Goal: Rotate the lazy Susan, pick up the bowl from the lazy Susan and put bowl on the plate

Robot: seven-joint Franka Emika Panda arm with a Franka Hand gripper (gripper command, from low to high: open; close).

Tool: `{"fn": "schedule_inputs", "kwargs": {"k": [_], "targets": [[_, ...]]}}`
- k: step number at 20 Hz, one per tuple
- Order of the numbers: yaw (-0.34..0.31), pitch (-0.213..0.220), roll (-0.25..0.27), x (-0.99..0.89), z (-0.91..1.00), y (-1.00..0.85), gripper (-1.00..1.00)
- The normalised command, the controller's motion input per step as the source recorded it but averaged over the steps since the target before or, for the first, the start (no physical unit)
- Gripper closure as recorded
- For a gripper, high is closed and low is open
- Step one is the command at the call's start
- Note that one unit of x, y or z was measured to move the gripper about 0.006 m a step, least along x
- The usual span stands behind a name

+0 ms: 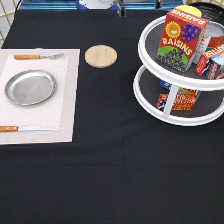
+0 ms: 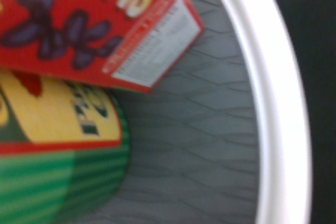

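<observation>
Black-clothed table [image 1: 110, 165]: my plate [image 1: 30, 87] waits bare at left, the lazy Susan [image 1: 150, 107] right holds the raisin box [image 1: 181, 39]; a wooden coaster sits far back. Jaws in view, open.

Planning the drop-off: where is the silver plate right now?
The plate lies at the exterior view's left on a pale placemat, between a fork above and a knife below; the pincer is visible at the top edge.
</observation>
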Motion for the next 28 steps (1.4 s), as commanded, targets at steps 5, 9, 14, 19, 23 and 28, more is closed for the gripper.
{"fn": "schedule_inputs", "kwargs": {"k": [5,9,14,19,23,28], "targets": [[0.000,-0.004,0.300,0.01,-0.19,-0.07,-1.00],[0.000,-0.057,0.304,0.00,-0.14,-0.03,-1.00],[-0.042,-0.021,0.257,0.00,-0.22,-0.03,-1.00],[-0.079,0.000,0.149,-0.05,-0.43,0.00,-1.00],[-0.089,-0.010,0.013,-0.22,-0.26,0.00,-1.00],[-0.018,-0.021,-0.009,-0.39,-0.29,0.00,-1.00]]}}
